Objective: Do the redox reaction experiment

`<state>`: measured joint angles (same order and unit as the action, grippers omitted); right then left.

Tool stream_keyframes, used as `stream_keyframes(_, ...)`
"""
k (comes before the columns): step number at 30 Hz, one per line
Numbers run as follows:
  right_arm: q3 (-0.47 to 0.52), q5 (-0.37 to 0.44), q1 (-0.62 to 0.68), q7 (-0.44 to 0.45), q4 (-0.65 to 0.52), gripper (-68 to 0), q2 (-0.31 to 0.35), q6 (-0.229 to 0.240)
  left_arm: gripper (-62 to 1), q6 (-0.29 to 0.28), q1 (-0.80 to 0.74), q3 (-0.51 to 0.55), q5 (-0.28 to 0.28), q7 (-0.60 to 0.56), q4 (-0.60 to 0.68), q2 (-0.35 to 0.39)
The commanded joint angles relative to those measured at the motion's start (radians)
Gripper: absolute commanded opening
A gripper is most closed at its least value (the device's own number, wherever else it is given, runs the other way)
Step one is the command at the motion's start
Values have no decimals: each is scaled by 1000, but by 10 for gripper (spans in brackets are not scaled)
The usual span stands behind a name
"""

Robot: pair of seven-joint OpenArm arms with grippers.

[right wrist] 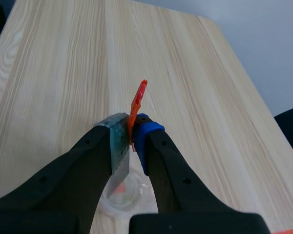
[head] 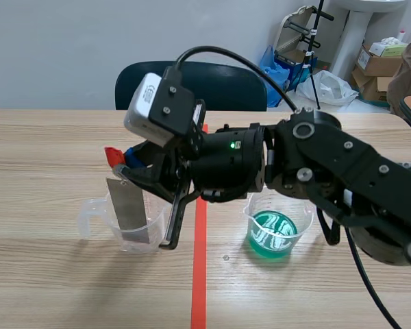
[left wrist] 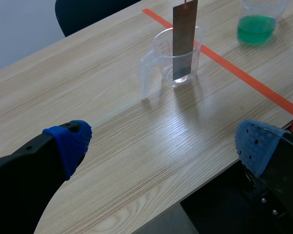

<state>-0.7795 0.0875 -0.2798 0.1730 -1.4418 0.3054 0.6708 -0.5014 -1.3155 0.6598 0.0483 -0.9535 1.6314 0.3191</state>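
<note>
- My right gripper [head: 127,168] reaches across the middle and is clamped on the orange-red tab [head: 111,156] at the top of the flat grey metal strip [head: 129,205]. The strip hangs upright with its lower end inside the clear plastic handled beaker [head: 157,218], which sits on the wooden table [head: 55,288] just beside the orange-red tape line [head: 198,274].
- The left gripper [left wrist: 163,146] hovers low at the near table edge, jaws spread wide with nothing between them, well apart from the handled beaker.
- The clear beaker of green liquid [head: 270,233] stands on the other side of the tape line, under the right arm.
- I judge the step in hand to be carrying the strip between the two beakers. I'd lift straight up until its lower end clears the rim, so it can't hook the wall and tip that light beaker, then travel slowly.
- The hold is on the thin tab only, so I'd expect the strip to swing if jerked.
- I can't make out whether the handled beaker holds any liquid, or whether the strip touches its bottom. From the right wrist, the fingers hide most of both.
</note>
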Motion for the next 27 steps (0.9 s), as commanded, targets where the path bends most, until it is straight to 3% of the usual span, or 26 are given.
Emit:
stream_keyframes(1, 18, 42, -26, -7, -21, -667, 2, 13, 14, -3, -1, 0, -14, -15, 4, -2)
stream_keyframes(3, 24, 71, -39, -35, -22, -667, 2, 37, 14, -3, -1, 0, -14, -15, 4, -2)
stream_keyframes(11, 57, 187, -81, -214, -93, -667, 2, 38, 14, -3, -1, 0, -14, -15, 4, -2)
stream_keyframes(27, 88, 603, -173, -705, -328, -667, -1, 25, 14, -3, -1, 0, -15, -15, 4, -2)
